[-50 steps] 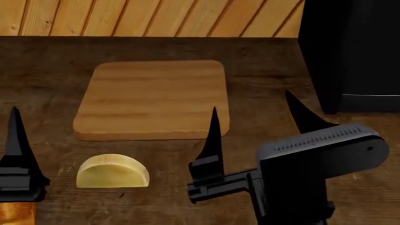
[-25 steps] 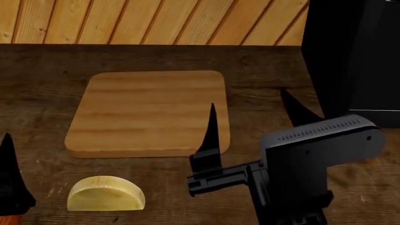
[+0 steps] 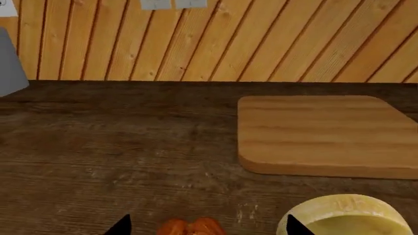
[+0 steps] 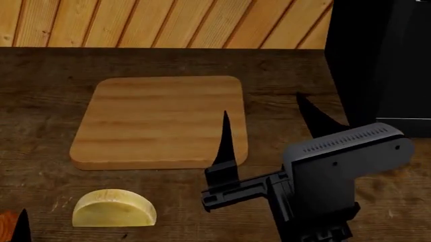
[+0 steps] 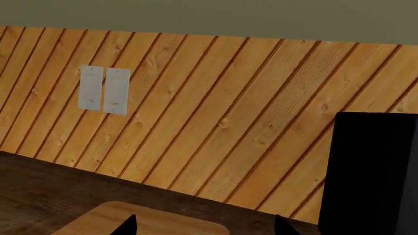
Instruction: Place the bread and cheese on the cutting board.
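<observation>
1. The light tan wooden cutting board (image 4: 160, 121), a thick rectangular slab with rounded corners, lies flat on the dark brown wooden table (image 4: 40, 75), its top bare.
2. The pale yellow half-round cheese wedge (image 4: 114, 208) sits on the table just in front of the board's near left corner, apart from it, flat face toward the camera.
3. The small golden-orange glossy bread loaf (image 3: 189, 227) lies on the table beside the cheese, on its left in the head view, where only an orange sliver shows at the frame's lower left corner.
4. The left tool (image 3: 205, 226) hangs over the bread: its two black fingertips (image 3: 120, 226) stand apart, one either side of the loaf, not touching it; the other tip is in front of the cheese.
5. The right tool (image 4: 266, 128) is held above the table by the board's right edge, its two pointed fingers spread wide and holding nothing.
6. Diagonal orange wooden wall planks (image 5: 216, 107) rise behind the table, and a black box (image 4: 380, 55) stands at the right.
</observation>
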Available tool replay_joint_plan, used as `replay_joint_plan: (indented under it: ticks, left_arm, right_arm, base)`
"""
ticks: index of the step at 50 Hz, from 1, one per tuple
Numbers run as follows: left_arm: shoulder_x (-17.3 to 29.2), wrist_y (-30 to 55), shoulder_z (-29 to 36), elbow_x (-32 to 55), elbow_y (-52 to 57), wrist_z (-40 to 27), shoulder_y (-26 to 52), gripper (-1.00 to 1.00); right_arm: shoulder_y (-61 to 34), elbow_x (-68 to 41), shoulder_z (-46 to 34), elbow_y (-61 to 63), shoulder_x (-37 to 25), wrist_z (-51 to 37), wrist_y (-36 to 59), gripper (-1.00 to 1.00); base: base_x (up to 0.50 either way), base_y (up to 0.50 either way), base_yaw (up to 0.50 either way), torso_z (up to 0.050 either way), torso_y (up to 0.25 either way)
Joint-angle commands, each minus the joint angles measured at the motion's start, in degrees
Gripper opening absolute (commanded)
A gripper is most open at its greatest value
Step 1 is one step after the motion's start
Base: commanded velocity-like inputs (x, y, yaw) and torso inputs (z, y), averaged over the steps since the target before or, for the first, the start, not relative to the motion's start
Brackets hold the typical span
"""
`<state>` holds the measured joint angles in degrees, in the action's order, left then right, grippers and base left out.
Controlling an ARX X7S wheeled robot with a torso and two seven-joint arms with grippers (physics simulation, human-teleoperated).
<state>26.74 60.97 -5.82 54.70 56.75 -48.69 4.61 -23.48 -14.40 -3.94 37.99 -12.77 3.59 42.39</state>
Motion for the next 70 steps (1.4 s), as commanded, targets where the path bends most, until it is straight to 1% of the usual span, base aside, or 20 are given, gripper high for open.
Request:
replay_joint_plan:
  ticks: [1, 16, 22, 31, 33, 41, 52, 53, 59, 62, 66, 68, 70]
  left_arm:
    - [0.0, -0.3, 0.9, 1.5, -1.3, -3.5, -1.6, 1.0]
    - [-0.5, -2.0, 2.6, -1.8, -4.1, -3.9, -2.9, 1.0]
    - [-0.8, -3.5, 5.2, -5.0, -6.8, -2.8, -2.9, 1.0]
    - [-1.3, -4.5, 8.1, -7.3, -9.8, -1.7, -2.2, 1.0]
    - [-1.5, -2.6, 7.1, -5.3, -9.6, -2.9, -0.9, 1.0]
    - [-1.5, -4.3, 8.5, -7.6, -12.3, -2.1, -1.7, 1.0]
    - [-1.6, -4.6, 10.2, -8.8, -13.6, -1.9, -1.7, 1.0]
    - [-1.7, -4.4, 10.1, -8.6, -13.7, -2.2, -1.7, -1.0]
    - [-1.3, -5.2, 10.3, -9.9, -12.9, -3.0, -1.7, -1.0]
    - [-1.6, -5.2, 8.7, -9.3, -12.0, -4.2, -1.7, -1.0]
    - [-1.0, -5.3, 8.4, -10.5, -10.6, -5.5, -1.5, -1.0]
    - [-0.5, -4.5, 8.3, -9.9, -9.7, -5.7, -0.3, -1.0]
    - [-0.4, -2.5, 7.1, -7.2, -9.0, -6.1, 2.6, -1.0]
  right_arm:
    - [0.7, 0.3, 0.8, -2.6, 0.8, 0.7, -2.8, 1.0]
    - [0.7, -0.6, 0.3, -2.5, 0.4, 0.8, -2.8, 1.0]
    - [1.1, -0.8, 0.2, -2.8, 0.3, 0.8, -3.4, 1.0]
    - [1.2, -1.1, -0.1, -3.2, 0.1, 0.8, -3.9, 1.0]
    - [1.2, -1.1, -0.1, -3.3, 0.0, 0.7, -4.0, 1.0]
    - [1.3, -1.2, -0.6, -3.8, 0.0, 0.6, -4.5, 1.0]
    - [1.5, -1.6, -0.7, -3.7, -0.3, 0.4, -4.8, 1.0]
    - [1.5, -1.6, -0.8, -3.8, -0.3, 0.4, -4.9, 1.0]
    - [1.6, -1.8, -0.8, -4.0, -0.5, 0.3, -5.2, 1.0]
    - [1.6, -1.9, -0.9, -4.0, -0.5, 0.2, -5.1, 1.0]
    - [1.6, -1.9, -1.0, -4.2, -0.6, 0.2, -5.2, 1.0]
    - [1.6, -2.0, -1.0, -4.2, -0.7, 0.1, -5.3, 1.0]
    - [1.6, -2.1, -1.0, -3.8, -0.7, -0.1, -5.0, 1.0]
  base:
    - [0.0, 0.0, 0.0, 0.0, 0.0]
    - [0.0, 0.0, 0.0, 0.0, 0.0]
    - [0.0, 0.0, 0.0, 0.0, 0.0]
    - [0.0, 0.0, 0.0, 0.0, 0.0]
    - [0.0, 0.0, 0.0, 0.0, 0.0]
    - [0.0, 0.0, 0.0, 0.0, 0.0]
    - [0.0, 0.0, 0.0, 0.0, 0.0]
    - [0.0, 0.0, 0.0, 0.0, 0.0]
    - [0.0, 0.0, 0.0, 0.0, 0.0]
    - [0.0, 0.0, 0.0, 0.0, 0.0]
    - [0.0, 0.0, 0.0, 0.0, 0.0]
    - [0.0, 0.0, 0.0, 0.0, 0.0]
    - [0.0, 0.0, 0.0, 0.0, 0.0]
